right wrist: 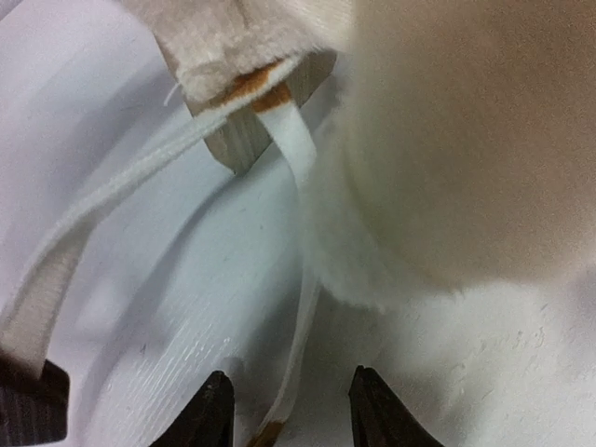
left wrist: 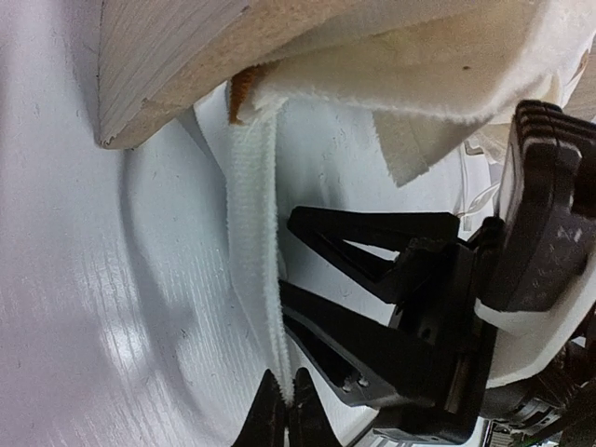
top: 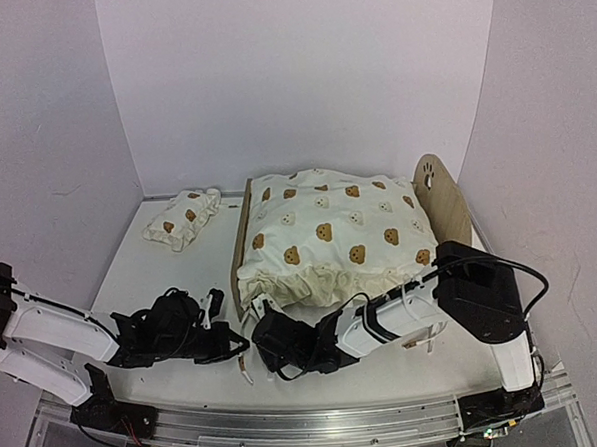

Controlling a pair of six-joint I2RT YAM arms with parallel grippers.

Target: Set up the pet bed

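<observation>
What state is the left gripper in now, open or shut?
Shut. In the left wrist view the left gripper has its two fingertips pressed together on the white tie.

Free table [top: 141, 282] left of pet bed [top: 443, 201]

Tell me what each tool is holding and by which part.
The left tool pinches a white cushion tie along its length, away from the pet bed. The right tool stands open; another tie lies between its fingers, ungripped.
</observation>
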